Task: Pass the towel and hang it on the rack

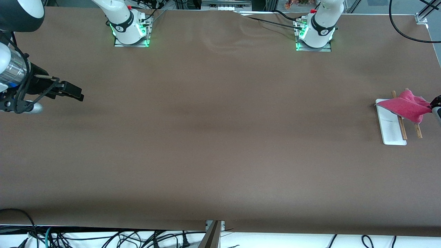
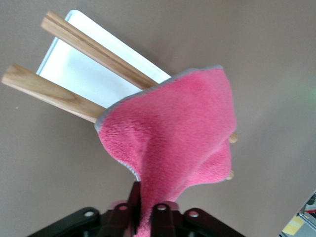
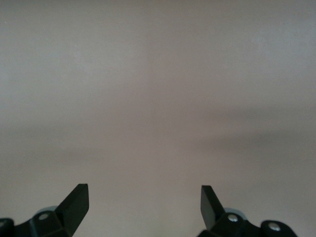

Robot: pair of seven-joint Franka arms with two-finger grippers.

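Note:
The towel [image 1: 406, 106], bright pink with a thin grey edge, drapes over the rack [image 1: 392, 127] at the left arm's end of the table. The rack has a narrow white base and two thin brown wooden rods [image 1: 401, 125]. My left gripper [image 1: 432, 106] is shut on the towel's corner beside the rack. In the left wrist view the towel [image 2: 173, 133] covers the middle of both rods [image 2: 94, 47], and runs into my left gripper [image 2: 147, 212]. My right gripper [image 1: 74, 92] is open and empty over the table at the right arm's end, also in the right wrist view [image 3: 143, 200].
The brown table cover [image 1: 213, 137] is bare between the arms. Both arm bases [image 1: 131, 29] stand along the table's edge farthest from the front camera. Cables [image 1: 103, 237] hang below the edge nearest to that camera.

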